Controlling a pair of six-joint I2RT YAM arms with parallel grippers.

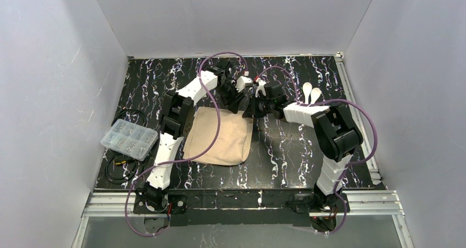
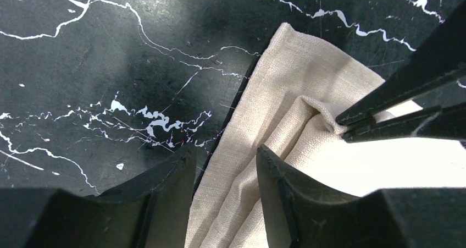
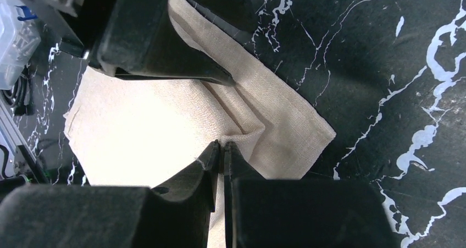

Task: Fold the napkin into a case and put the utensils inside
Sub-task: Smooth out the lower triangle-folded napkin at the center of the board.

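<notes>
The right pincer (image 3: 221,144) is squeezing a raised pleat of the napkin (image 3: 148,121), its jaws pressed together on the cloth near 1 corner. Just beside it, the left pincer (image 2: 225,152) is hanging with its jaws apart, straddling the napkin's edge. 1 finger (image 2: 165,198) is hanging over the black table (image 2: 82,66) and the other over cloth; whether they are touching down is hard to tell. The napkin is lying mostly flat, spreading from both pincers back toward the arm bases.

Well to the left of the pincers, 1 clear box (image 1: 129,138) is holding small parts in its compartments, too small to make out. To the right of the right pincer, 2 white spoons (image 1: 305,88) are lying side by side, their handles partly hidden by that arm. Black cables (image 1: 117,165) are curling near the box.
</notes>
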